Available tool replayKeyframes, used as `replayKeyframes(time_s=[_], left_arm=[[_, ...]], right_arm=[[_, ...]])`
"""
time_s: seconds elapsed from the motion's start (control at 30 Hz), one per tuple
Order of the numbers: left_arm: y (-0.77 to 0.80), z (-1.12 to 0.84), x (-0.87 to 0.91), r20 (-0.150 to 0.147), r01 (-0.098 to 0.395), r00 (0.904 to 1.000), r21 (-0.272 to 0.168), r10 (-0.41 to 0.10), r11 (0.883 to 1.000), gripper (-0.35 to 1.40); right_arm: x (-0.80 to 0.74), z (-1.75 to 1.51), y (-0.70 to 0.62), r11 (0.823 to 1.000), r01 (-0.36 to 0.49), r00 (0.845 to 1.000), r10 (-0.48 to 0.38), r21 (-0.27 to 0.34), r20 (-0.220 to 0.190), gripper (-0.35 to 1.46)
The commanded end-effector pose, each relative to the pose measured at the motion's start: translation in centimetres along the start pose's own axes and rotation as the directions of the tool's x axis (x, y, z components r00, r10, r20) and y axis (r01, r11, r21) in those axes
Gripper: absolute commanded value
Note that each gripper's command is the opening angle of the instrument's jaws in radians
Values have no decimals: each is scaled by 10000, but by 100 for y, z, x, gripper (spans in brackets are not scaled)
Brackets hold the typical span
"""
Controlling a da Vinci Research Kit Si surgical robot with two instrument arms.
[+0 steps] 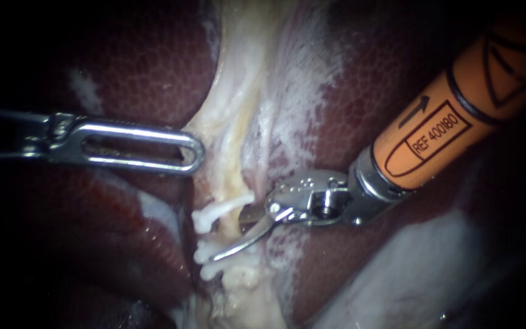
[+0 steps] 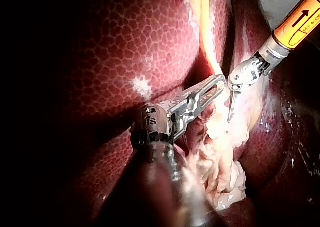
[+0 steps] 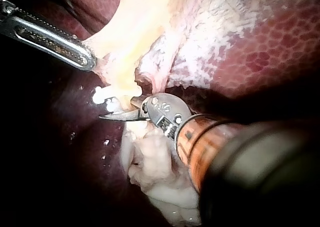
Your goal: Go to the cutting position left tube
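Endoscope view: the right instrument (image 1: 226, 236) holds its blade-like jaws apart. The clipped tube (image 1: 230, 224) lies in the gap between them, flanked by white clips (image 1: 217, 212) on the pale strand between liver (image 1: 153, 67) lobes. Advance slowly, squaring the jaws across the tube and clear of both clips.

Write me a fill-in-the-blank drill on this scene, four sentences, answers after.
1. The orange-shafted right instrument holds its metal blades ____.
2. The small plastic clips beside those blades are ____ in colour.
3. The silver slotted left instrument, shut on the cream-coloured tissue band, enters the endoscope view from the ____.
4. The dark red honeycomb-patterned organ is the ____.

Missing words: open; white; left; liver.
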Motion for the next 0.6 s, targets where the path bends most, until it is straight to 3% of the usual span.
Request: replayKeyframes(time_s=[0.03, 0.6], left_arm=[[0, 0, 0, 0, 1, 10000, -3, -1, 10000, -35], [0, 0, 0, -3, -1, 10000, 2, 1, 10000, -35]], right_arm=[[0, 0, 0, 10000, 1, 10000, -1, 5, 5, 35], [-3, 0, 2, 10000, -64, 10000, 64, 69, -6, 32]])
